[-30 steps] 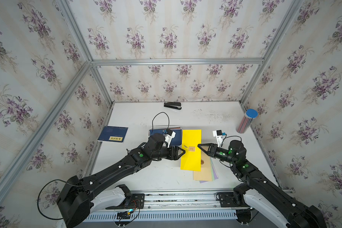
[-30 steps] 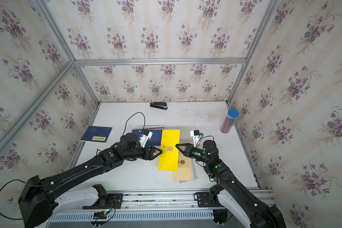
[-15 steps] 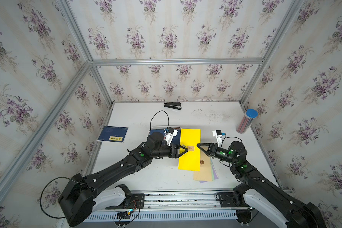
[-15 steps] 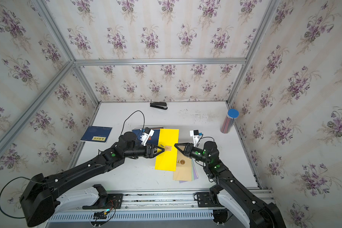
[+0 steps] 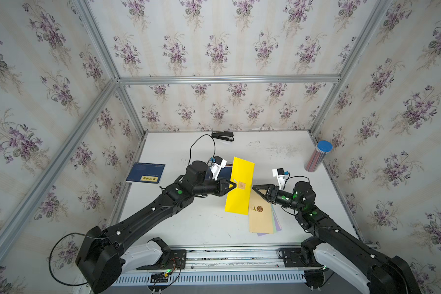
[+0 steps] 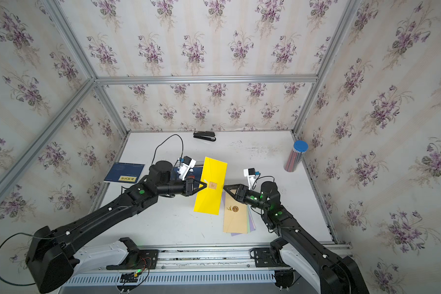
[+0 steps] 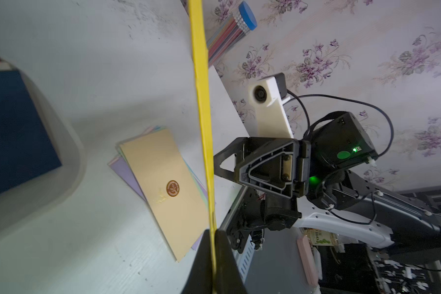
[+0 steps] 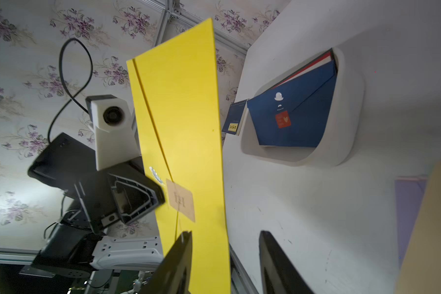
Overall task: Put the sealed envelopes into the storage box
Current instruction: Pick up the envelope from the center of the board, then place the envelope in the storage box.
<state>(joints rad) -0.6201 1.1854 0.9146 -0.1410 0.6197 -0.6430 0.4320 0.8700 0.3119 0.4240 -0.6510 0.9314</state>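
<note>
purple-flowered wallpaper walls point(image 5: 239, 38) and aluminium framing point(image 5: 227, 79) enclose a scuffed white tabletop point(image 5: 201, 224).

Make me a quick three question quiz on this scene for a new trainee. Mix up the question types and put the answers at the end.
1. True or false: the left gripper is shut on the yellow envelope.
2. Multiple choice: which envelope lies on top inside the storage box? A) the navy envelope; B) a pink one; C) an orange one.
3. Fill in the blank: the right gripper has its fingers ___.

Key: 1 true; 2 A; 3 open.
</note>
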